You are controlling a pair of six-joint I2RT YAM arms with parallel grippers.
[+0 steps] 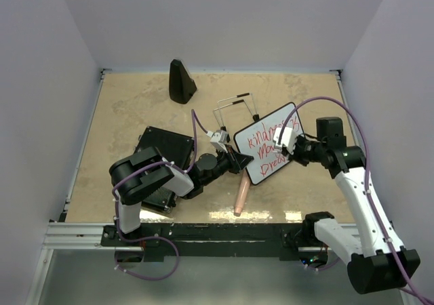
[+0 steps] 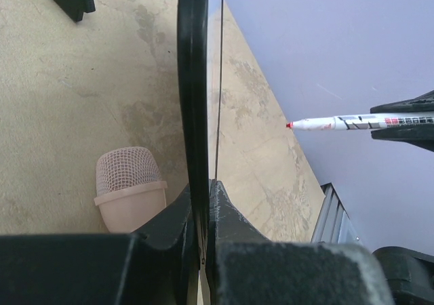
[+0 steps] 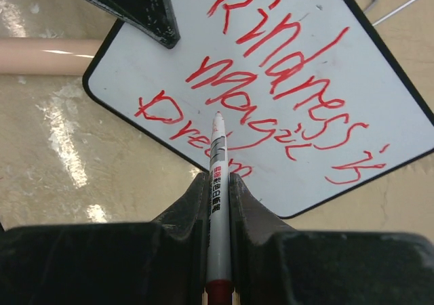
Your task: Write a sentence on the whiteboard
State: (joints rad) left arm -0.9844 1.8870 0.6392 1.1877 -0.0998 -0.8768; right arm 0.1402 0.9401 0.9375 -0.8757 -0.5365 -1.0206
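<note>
The whiteboard (image 1: 263, 149) sits right of the bench's (image 1: 129, 108) middle, between the two arms, tilted with its long side running up to the right. Three lines of red writing (image 3: 291, 81) cover its face, reading roughly "Kindness", "Magic" and "Dream". Its wire legs (image 1: 237, 104) show just beyond its far-left edge. Whether any corner touches the bench cannot be told.

The left gripper (image 1: 239, 160) is clenched on the board's near-left edge. In the left wrist view the thin black frame runs edge-on straight between the two fingers.

The right gripper (image 3: 217, 181) is at the board's right side, grasping a marker (image 3: 217, 146) that lies lengthwise between its fingers. The red tip points at the board near the lowest word. Seen from the left wrist, the tip stands apart from the board's face, not on it.

A pink mic (image 1: 242, 195) lies on the bench just below the board's near edge, with its mesh head close to the left gripper and its handle pointing toward the arm bases. A black ribbed case (image 1: 166, 149) lies flat on the left, partly under the left arm. A black wedge (image 1: 181, 81) stands upright near the far wall, well apart from everything else.
</note>
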